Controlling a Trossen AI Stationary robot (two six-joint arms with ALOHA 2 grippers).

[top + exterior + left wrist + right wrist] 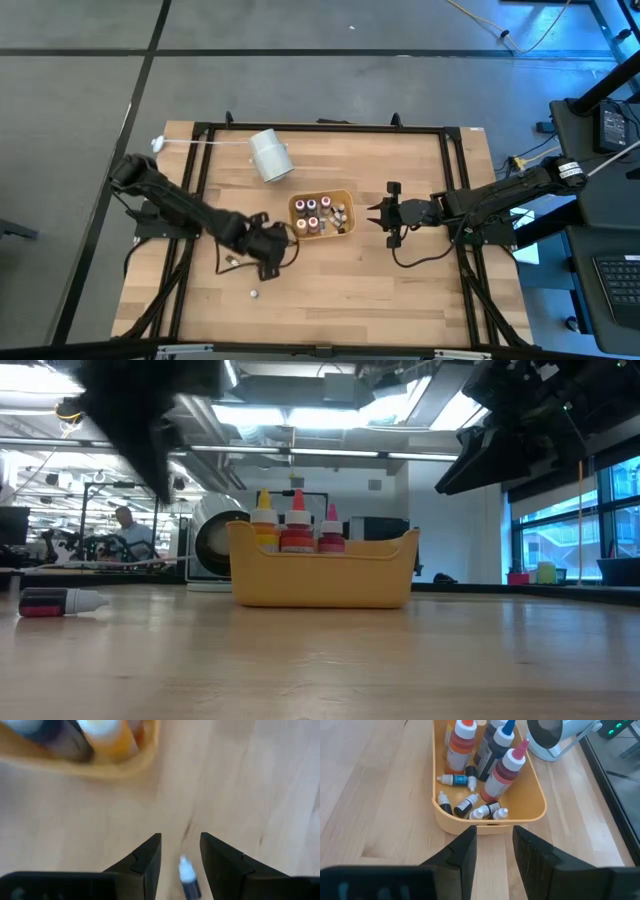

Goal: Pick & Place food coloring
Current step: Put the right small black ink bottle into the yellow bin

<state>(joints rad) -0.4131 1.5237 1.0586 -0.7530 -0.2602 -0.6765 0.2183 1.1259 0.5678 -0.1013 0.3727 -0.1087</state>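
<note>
The orange tray [345, 195] stands mid-table and holds several food coloring bottles [470, 750], some upright, some lying on its floor [467, 805]. One small dark bottle with a pale cap [187, 879] lies on its side on the bare wood and also shows in the low view [55, 601]. My left gripper [180, 840] is open above the table, near the tray's left end, and the lone bottle shows in the gap between its fingers, below them. My right gripper [494, 832] is open, held above the table just off the tray's right end [352, 213].
A large white cylinder [270, 155] lies on its side at the far side of the table, behind the tray. A dark frame [320, 128] runs around the table top. Bare wood lies between the tray and the near edge.
</note>
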